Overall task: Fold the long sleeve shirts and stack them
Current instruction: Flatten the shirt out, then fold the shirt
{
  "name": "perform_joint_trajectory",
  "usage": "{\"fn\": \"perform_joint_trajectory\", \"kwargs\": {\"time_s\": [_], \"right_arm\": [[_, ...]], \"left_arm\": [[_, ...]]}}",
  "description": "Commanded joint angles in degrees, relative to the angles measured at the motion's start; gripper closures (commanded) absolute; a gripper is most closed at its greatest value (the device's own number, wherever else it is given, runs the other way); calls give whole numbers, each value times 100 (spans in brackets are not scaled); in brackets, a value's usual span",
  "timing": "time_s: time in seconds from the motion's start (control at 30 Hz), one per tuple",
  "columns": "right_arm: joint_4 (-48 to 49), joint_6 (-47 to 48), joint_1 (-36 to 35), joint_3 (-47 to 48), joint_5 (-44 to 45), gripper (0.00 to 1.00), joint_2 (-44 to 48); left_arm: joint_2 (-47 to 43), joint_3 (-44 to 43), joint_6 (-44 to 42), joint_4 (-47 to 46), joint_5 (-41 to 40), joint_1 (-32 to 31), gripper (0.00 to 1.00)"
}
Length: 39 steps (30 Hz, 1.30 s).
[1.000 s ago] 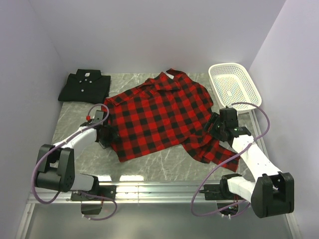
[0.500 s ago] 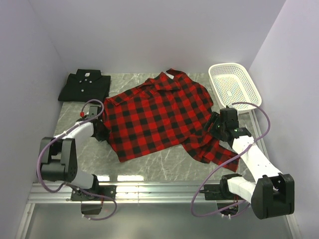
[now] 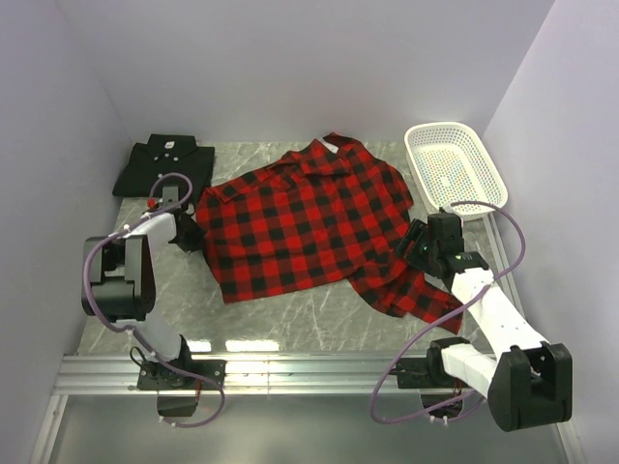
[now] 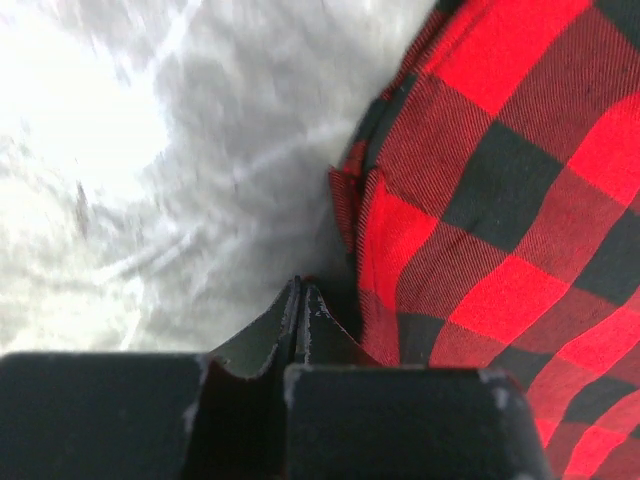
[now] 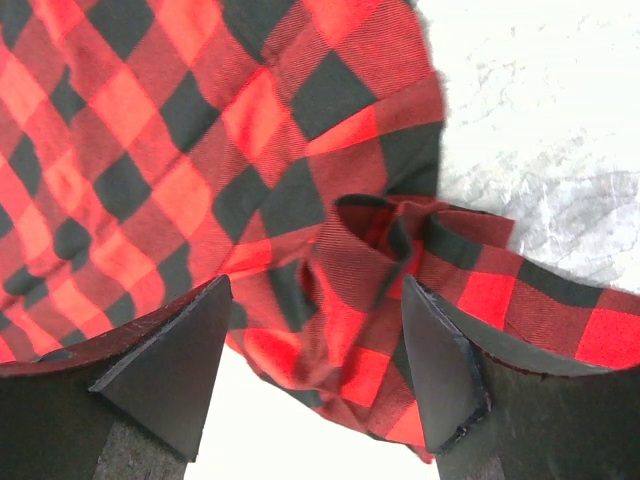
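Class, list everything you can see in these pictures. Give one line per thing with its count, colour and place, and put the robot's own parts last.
plaid shirt: one, red and black, spread across the middle of the table, bunched at its near right.
black shirt: one, black with white buttons, folded at the far left corner.
basket: one, white mesh, far right.
table: one, grey marbled.
left arm, right arm: two, white and black, bases at the near edge.
left gripper: one, black, shut, at the plaid shirt's left edge.
right gripper: one, black, open over the bunched cloth.
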<state>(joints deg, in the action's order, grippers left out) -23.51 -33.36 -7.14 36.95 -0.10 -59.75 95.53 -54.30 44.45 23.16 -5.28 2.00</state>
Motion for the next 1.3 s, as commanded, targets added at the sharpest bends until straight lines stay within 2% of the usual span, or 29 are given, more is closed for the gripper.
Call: {"fn": "perform_joint_trajectory", "kwargs": {"time_s": [0.0, 0.23, 0.37, 0.4, 0.47, 0.53, 0.63, 0.77, 0.97, 1.13, 1.27], "right_arm": [[171, 84, 28, -65, 71, 24, 156], [224, 58, 28, -100, 28, 24, 165], [92, 137, 28, -12, 71, 21, 209], [57, 155, 28, 5, 89, 21, 235], [48, 146, 28, -12, 107, 21, 332], [57, 128, 28, -30, 89, 21, 393], [57, 111, 28, -47, 63, 21, 446], [92, 85, 19, -65, 36, 21, 508], [145, 84, 28, -126, 28, 21, 561], [153, 93, 28, -179, 71, 21, 578], [162, 93, 37, -214, 89, 21, 613]], "left_arm": [[238, -177, -199, -294, 88, 282, 99], [616, -599, -375, -374, 316, 468, 99], [-57, -415, -296, -154, 475, 450, 77], [-243, -275, -287, -49, 484, 459, 59], [-893, 67, -235, 241, 475, 450, 36], [-1559, 323, -200, 556, 431, 450, 26], [-2281, 832, -130, 812, 484, 363, 24], [-2749, 1412, 151, 1225, 624, -163, 23], [-2750, 1747, 591, 1332, 554, -937, 25], [-2417, 1985, 644, 1077, 835, -1017, 28], [-2188, 2020, 636, 972, 836, -1061, 34]]}}
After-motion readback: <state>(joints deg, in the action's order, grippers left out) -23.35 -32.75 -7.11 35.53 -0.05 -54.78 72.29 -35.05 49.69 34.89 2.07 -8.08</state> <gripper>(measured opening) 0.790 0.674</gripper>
